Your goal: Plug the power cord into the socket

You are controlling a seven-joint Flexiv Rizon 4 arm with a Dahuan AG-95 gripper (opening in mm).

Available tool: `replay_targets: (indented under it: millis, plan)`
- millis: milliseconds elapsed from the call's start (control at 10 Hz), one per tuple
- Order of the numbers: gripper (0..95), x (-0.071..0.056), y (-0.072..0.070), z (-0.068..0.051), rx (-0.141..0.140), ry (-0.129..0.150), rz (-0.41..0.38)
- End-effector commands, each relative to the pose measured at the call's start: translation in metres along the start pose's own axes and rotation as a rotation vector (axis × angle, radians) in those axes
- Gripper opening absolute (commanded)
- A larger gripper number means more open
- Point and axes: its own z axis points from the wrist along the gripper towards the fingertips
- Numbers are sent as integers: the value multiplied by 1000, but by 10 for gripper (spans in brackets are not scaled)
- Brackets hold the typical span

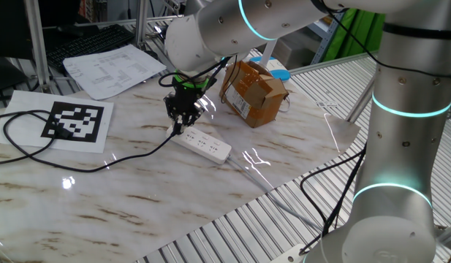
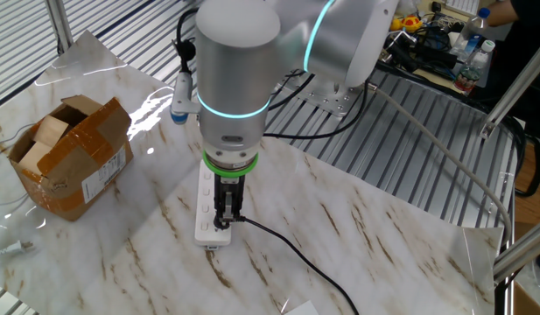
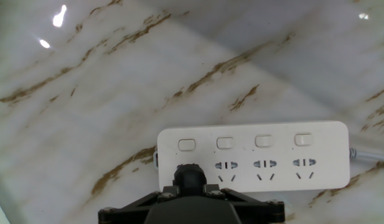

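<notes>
One gripper (image 2: 224, 219) points straight down over the end outlet of the white power strip (image 3: 285, 152), its jaws drawn narrow and clamped on the round black plug (image 3: 189, 176) of the power cord (image 1: 130, 158). In the hand view the plug sits directly below the fingers, over the first outlet, beside three free outlets that run away to the claw's side, each with its own switch above. Whether the pins are fully seated cannot be told, as the plug body hides them. The vertical hold probably keeps the pins square to the outlet face so that a downward push can drive them in. From the claw the cable trails away across the marble table (image 1: 137, 204), slack enough not to pull the plug askew. A cardboard box (image 2: 68, 157) stands well apart from the claw.
</notes>
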Motion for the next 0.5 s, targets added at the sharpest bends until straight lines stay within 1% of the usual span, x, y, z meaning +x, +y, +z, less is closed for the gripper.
replay_targets:
  millis: [100, 200, 400, 500]
  plan:
    - [0, 0, 0, 59, -4, 5, -7]
    - [0, 0, 0, 60, -5, 1, -12]
    - [0, 1, 0, 61, -6, 3, -18]
    - [0, 1, 1, 63, -6, -2, -18]
